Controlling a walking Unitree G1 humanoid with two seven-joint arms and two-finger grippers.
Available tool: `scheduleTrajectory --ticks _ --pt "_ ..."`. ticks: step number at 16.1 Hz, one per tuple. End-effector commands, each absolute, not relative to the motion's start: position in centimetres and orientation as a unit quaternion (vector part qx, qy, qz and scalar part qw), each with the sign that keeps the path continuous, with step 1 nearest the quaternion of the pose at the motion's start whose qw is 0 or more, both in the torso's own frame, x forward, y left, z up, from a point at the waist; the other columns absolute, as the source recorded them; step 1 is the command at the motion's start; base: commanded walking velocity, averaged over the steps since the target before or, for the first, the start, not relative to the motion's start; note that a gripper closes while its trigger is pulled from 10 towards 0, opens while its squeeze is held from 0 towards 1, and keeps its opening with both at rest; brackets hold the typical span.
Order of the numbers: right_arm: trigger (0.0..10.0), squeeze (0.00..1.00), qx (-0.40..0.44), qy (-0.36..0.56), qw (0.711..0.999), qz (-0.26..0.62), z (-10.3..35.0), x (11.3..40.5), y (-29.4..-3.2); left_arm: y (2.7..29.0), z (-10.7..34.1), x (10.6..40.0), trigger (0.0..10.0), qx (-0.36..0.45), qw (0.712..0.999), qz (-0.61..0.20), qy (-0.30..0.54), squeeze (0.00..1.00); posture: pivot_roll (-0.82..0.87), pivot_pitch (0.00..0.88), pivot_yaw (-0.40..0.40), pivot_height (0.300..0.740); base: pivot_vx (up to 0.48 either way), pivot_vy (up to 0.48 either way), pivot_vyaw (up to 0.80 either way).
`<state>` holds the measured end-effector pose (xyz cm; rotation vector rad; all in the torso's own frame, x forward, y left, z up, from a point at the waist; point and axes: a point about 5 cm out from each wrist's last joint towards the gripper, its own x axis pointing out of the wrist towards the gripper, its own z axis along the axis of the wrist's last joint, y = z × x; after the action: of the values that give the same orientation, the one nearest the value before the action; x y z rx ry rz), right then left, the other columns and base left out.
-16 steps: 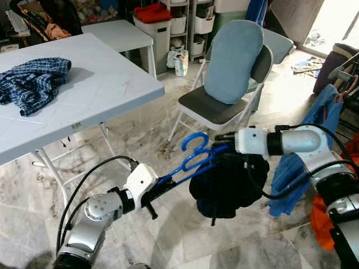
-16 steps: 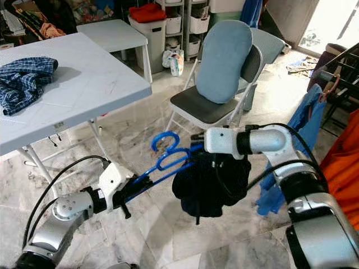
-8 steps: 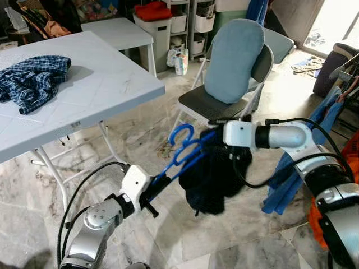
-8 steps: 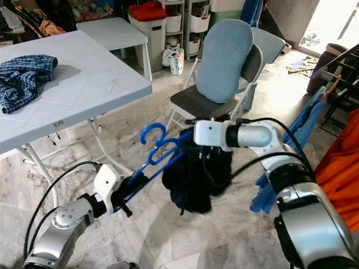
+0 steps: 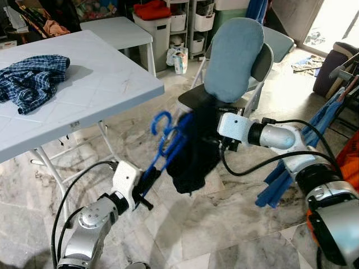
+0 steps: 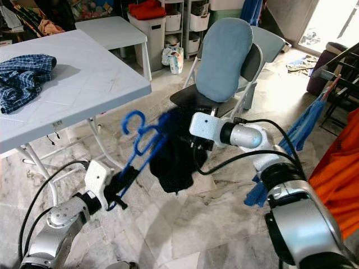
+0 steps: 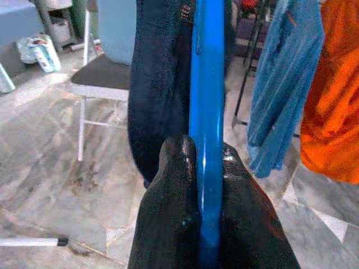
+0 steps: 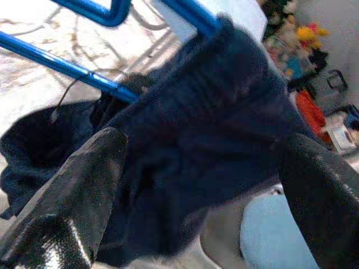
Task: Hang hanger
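Standing at the back are white storage bins (image 5: 168,25); one holds a red bundle (image 5: 152,10), other contents illegible. The left gripper (image 7: 203,185) is clamped on the shaft of the blue hanger (image 5: 166,136), which it holds tilted up above the marble floor (image 5: 224,224), hook end uppermost. A dark garment (image 5: 193,148) is draped over the hanger's far end. The right gripper (image 8: 196,168) has its fingers spread to either side of that garment; whether they press it cannot be told. Hanger count is uncertain: the hook area is blurred and may show two. The white desk (image 5: 106,84) carries one plaid shirt (image 5: 31,78); its near corner lies just beside the hanger hook. One folding chair (image 5: 224,101) with a blue cushion (image 5: 233,50) stands directly behind the garment. Open floor lies in front of both arms. On the robot's right hang one blue cloth (image 5: 314,140) and one orange cloth (image 6: 336,168).
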<state>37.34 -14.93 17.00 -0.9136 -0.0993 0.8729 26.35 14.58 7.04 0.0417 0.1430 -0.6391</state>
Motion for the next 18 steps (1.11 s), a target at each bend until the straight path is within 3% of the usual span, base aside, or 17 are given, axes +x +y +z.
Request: scheduleTrajectory --ticks 1,4,8,9,10,11,12,13,18 --pt "10.0 1.0 -0.401 -0.053 0.834 0.374 17.8 38.0 -14.9 14.3 9.1 27.1 0.0 0.017 0.949 -0.314 0.025 0.0 -0.04 0.0 -0.03 0.74 0.0 0.0 0.0" --pt "10.0 1.0 -0.308 -0.02 0.88 0.361 16.1 37.9 -14.3 13.9 10.1 27.3 0.0 -0.005 0.949 -0.316 0.008 0.0 -0.04 0.0 -0.031 0.74 0.0 0.0 0.0" --pt "10.0 1.0 -0.199 0.048 0.909 0.362 13.1 37.3 -13.4 13.3 10.7 26.9 0.0 -0.011 0.938 -0.347 0.004 0.0 -0.03 0.0 -0.027 0.74 0.0 0.0 0.0" --pt "10.0 0.85 -0.175 0.059 0.917 0.354 12.8 37.3 -13.1 13.2 10.8 26.8 0.0 -0.012 0.935 -0.353 0.005 0.0 -0.02 0.0 -0.025 0.74 0.0 0.0 0.0" --pt "10.0 0.62 -0.167 0.062 0.92 0.35 12.7 37.3 -13.0 13.2 10.9 26.7 0.0 -0.012 0.934 -0.357 0.006 0.0 -0.02 0.0 -0.024 0.74 0.0 0.0 0.0" --pt "10.0 0.0 -0.159 0.069 0.926 0.337 12.5 37.4 -12.8 13.1 11.0 26.4 0.0 -0.009 0.93 -0.367 0.009 0.0 -0.01 0.0 -0.024 0.74 0.0 0.0 0.0" --pt "10.0 0.0 -0.162 0.071 0.928 0.328 12.5 37.5 -12.8 13.2 11.0 26.4 0.0 -0.008 0.93 -0.368 0.01 0.0 -0.01 0.0 -0.024 0.74 0.0 0.0 0.0" --pt "0.0 0.0 -0.157 0.073 0.933 0.317 12.5 37.6 -12.9 13.2 11.0 26.2 0.0 -0.006 0.928 -0.372 0.012 0.0 -0.01 0.0 -0.024 0.74 0.0 0.0 0.0" --pt "0.0 0.0 -0.155 0.076 0.947 0.27 12.8 38.0 -14.2 13.0 11.4 25.9 0.0 -0.008 0.924 -0.381 0.013 0.0 0.0 0.0 -0.025 0.74 0.0 0.0 0.0"
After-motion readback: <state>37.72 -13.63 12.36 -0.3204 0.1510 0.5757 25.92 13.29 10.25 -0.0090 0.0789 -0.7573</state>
